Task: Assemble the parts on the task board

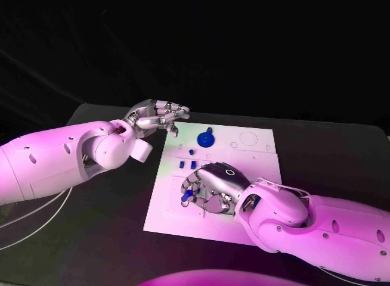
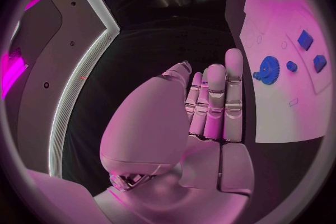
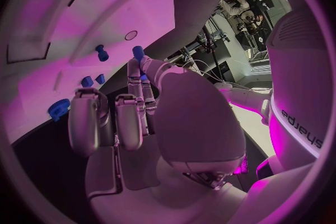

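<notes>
Right hand (image 1: 214, 186) pinches a blue part (image 1: 187, 193) at the board's (image 1: 255, 161) lower middle; left hand (image 1: 157, 115), released, hovers upper left

Dim magenta-lit scene, dark surroundings, fisheye-bent edges.

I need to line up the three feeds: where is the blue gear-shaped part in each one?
Head view: the blue gear lies on the far part of the task board, near the left hand.
Left wrist view: the gear lies on the board, beyond the fingertips.
Right wrist view: the gear shows at the board's edge.
Shared landmark: the two small blue blocks near it.
</notes>
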